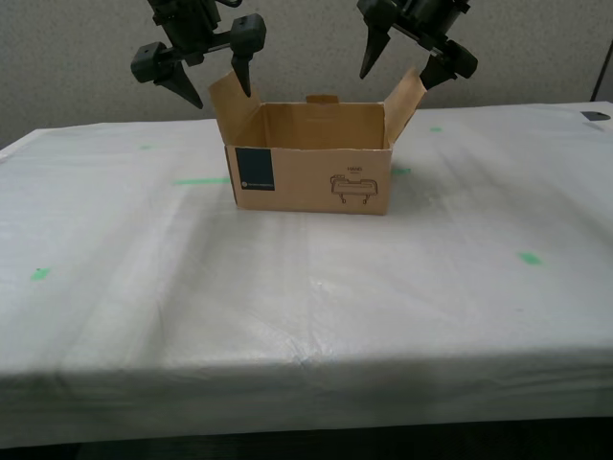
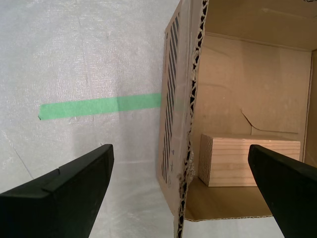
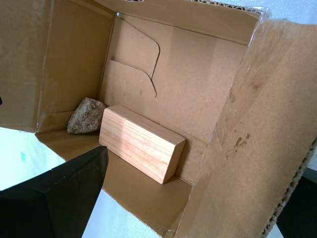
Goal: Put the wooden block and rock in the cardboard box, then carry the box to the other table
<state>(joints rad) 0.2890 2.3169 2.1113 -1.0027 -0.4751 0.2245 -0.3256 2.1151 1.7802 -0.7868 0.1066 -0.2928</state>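
The box (image 1: pixel 311 177) stands on the desk (image 1: pixel 287 307), on its wrinkled white cover, towards the far edge and about midway across the exterior view. Its top is open, with a side flap standing up and leaning outward at each end. On the front wall there is a dark blue label (image 1: pixel 255 168) and a small line drawing (image 1: pixel 356 187).

The block (image 3: pixel 141 148) lies flat on the floor of the box, with one long side against a wall. The rock (image 3: pixel 86 116) sits in a corner of the box, just beside one end of the block. I cannot tell whether the two touch.

My first gripper (image 1: pixel 404 69) hangs above the box's end at the exterior view's right. Its jaws are released and spread wide, one on each side of that raised flap. Its own camera shows one dark finger (image 3: pixel 59 198) outside the box and the flap's inner face close by, with nothing gripped.

My second gripper (image 1: pixel 211 81) hangs above the other end, at the exterior view's left. Its jaws are also released and wide apart. In its camera the flap's corrugated edge runs up between the two fingers, well clear of both. One finger (image 2: pixel 64 198) is over the desk cover and the other is over the box's inside, where an end of the block shows.

A strip of green tape (image 2: pixel 99 106) lies on the cover and runs up to the box's outer wall on that side. A few smaller green marks are scattered elsewhere on the desk.
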